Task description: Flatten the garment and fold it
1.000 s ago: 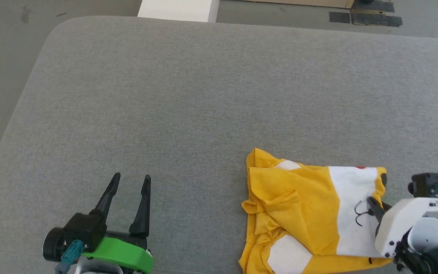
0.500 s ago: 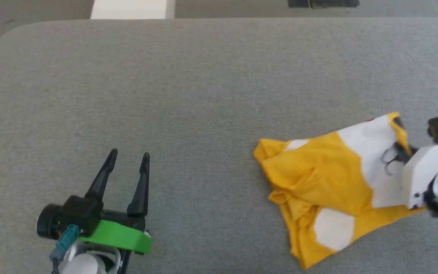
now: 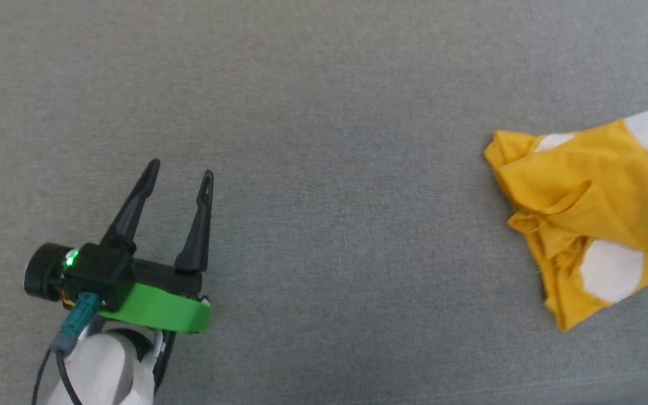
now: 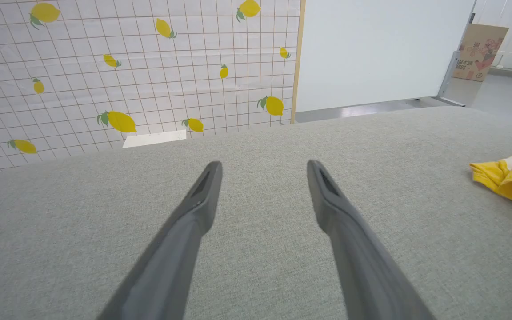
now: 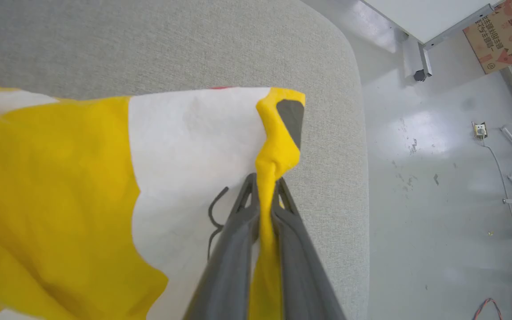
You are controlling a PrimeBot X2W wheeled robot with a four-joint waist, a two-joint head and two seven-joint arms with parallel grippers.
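Note:
The garment [image 3: 588,208], a bright yellow T-shirt with white patches, lies crumpled at the right edge of the head view on the grey table [image 3: 329,169]. In the right wrist view my right gripper [image 5: 265,184] is shut on a yellow fold of the garment [image 5: 60,169], beside a white patch with thin black lines, and the cloth drapes to the left of the fingers. My left gripper [image 3: 180,169] stands open over bare table at the lower left, far from the cloth. From the left wrist, the left gripper [image 4: 262,165] has nothing between its fingers, and a corner of the garment [image 4: 509,175] lies far right.
The table's rounded right end [image 5: 354,133] drops to a glossy floor [image 5: 434,186] close to my right gripper. A lemon-print panel [image 4: 127,71] and a white wall [image 4: 380,49] stand behind the table; a cardboard box [image 4: 478,51] sits on the floor.
The head camera has shifted right and down, and the table's far edge and my right arm have left the view. The garment has been moved to the right and turned.

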